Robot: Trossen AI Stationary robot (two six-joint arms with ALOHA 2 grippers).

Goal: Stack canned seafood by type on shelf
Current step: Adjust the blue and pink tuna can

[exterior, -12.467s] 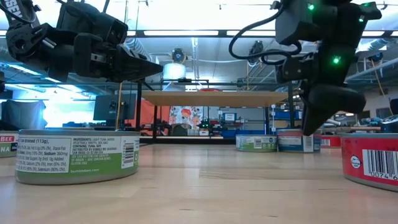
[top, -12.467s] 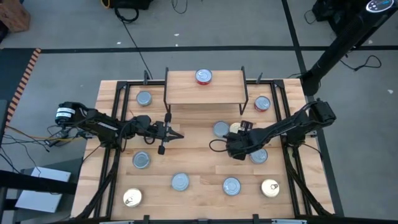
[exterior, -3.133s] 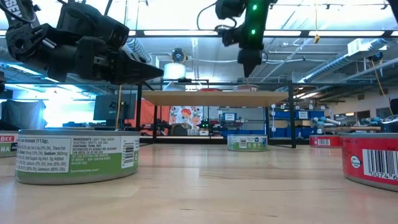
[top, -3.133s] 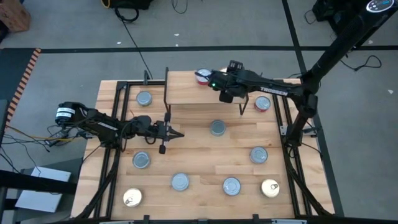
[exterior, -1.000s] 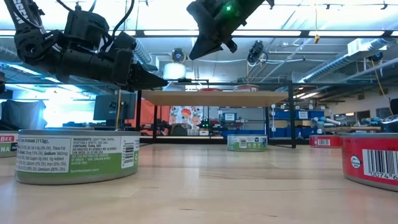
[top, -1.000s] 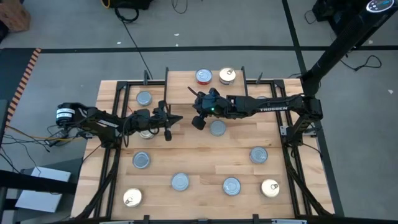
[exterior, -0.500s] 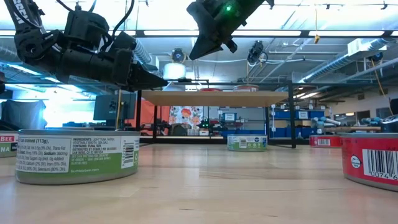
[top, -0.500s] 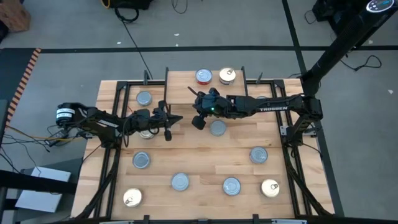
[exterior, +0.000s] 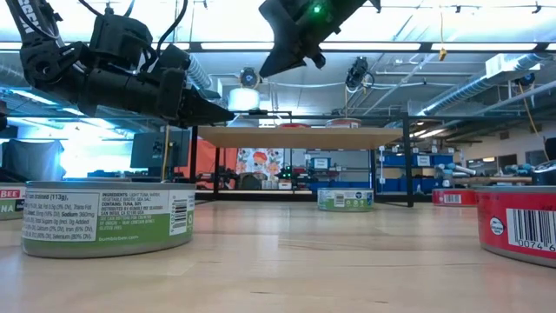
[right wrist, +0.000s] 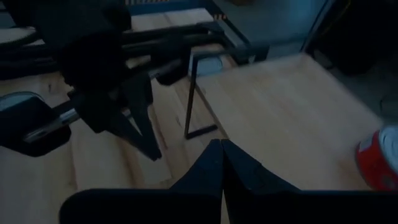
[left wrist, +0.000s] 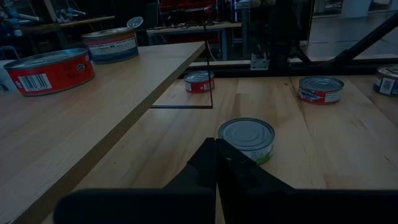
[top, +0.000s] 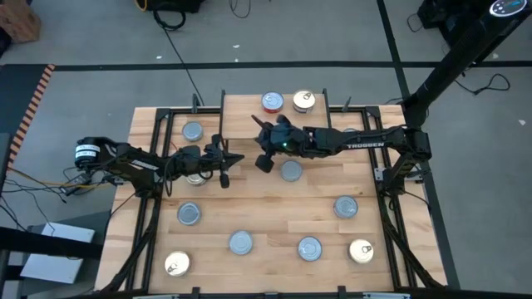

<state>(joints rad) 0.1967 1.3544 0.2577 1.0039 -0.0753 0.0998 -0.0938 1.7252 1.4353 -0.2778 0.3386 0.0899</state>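
Wooden shelf [top: 249, 124] w/ two tins, both pincers closed, empty.

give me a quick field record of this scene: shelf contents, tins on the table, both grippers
shelf: two tins, red-labelled tin and gold-top tin, side by side
tabletop tins: silver-top tin under the right arm, others scattered
left gripper: shut, empty, by the shelf's front-left leg
right gripper: shut, empty, over the shelf's front edge

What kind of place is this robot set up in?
Probably a robotics lab or workshop: a slatted wooden table on bare grey floor with loose cables, ceiling strip lights, and racks of gear in the open hall behind.
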